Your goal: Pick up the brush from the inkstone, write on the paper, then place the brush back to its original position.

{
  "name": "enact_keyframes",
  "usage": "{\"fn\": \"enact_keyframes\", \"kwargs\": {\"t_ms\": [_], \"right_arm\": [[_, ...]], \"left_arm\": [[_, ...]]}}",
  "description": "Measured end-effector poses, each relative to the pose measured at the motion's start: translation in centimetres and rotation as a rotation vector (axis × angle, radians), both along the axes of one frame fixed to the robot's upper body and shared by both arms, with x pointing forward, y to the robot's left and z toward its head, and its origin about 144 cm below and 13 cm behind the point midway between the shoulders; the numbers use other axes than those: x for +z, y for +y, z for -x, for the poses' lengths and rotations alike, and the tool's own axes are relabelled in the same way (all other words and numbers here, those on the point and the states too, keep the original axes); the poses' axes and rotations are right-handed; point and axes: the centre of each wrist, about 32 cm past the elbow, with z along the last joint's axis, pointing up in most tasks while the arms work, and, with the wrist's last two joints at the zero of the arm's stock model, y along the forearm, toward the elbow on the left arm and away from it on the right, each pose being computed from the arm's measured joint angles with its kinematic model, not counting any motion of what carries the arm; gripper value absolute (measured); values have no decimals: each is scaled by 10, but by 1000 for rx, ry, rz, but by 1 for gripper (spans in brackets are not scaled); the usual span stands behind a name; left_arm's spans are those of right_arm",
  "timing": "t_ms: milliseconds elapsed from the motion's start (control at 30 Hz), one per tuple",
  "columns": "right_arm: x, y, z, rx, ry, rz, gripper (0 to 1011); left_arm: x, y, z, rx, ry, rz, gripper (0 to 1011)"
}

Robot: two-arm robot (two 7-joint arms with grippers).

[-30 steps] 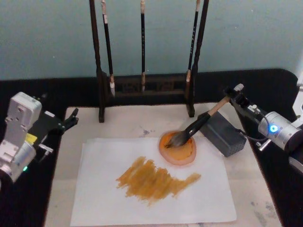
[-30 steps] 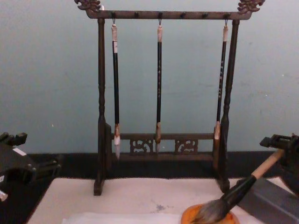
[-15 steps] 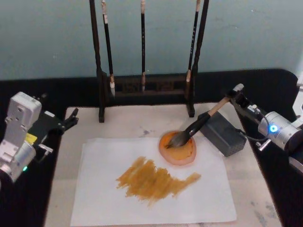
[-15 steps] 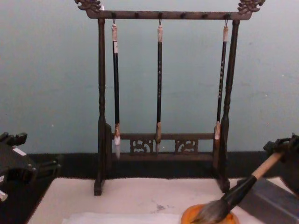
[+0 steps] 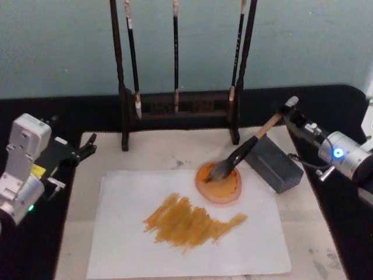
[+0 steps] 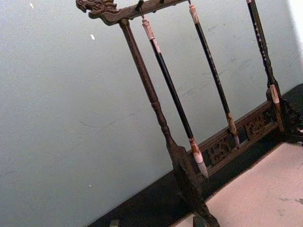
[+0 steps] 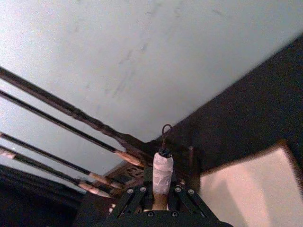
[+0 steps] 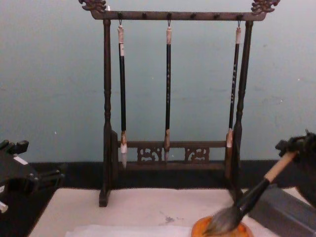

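The brush [image 5: 245,150] leans in the right half of the head view. Its bristles sit down in the inkstone [image 5: 226,191], and its handle rises to the upper right, over the corner of a grey block [image 5: 277,166] just beside the dish. The right gripper [image 5: 287,112] is clamped on the handle's top end, near the right edge of the pale mat [image 5: 163,153]. The inkstone overlaps the upper edge of the paper [image 5: 128,245]. Ochre strokes [image 5: 189,221] fill the sheet's middle, leaving bare margins below and at the left. The brush stand [image 5: 175,108] closes off the back, its right post close to the handle. The left gripper [image 5: 87,146] sits at the mat's left edge, well apart; it is open.
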Motion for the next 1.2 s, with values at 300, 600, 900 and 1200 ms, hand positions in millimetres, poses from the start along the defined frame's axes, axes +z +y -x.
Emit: {"fn": "enact_keyframes", "kwargs": {"t_ms": [300, 600, 900, 1200], "right_arm": [[31, 2, -3, 46, -97, 68, 156], [70, 15, 1, 123, -265, 224, 156], [101, 41, 8, 228, -438, 389, 156], [116, 64, 18, 388, -516, 436, 156]], "left_arm": [[0, 0, 0, 0, 0, 0, 1010], [0, 0, 0, 0, 0, 0, 1010], [0, 0, 0, 0, 0, 0, 1010], [0, 0, 0, 0, 0, 0, 1010]]}}
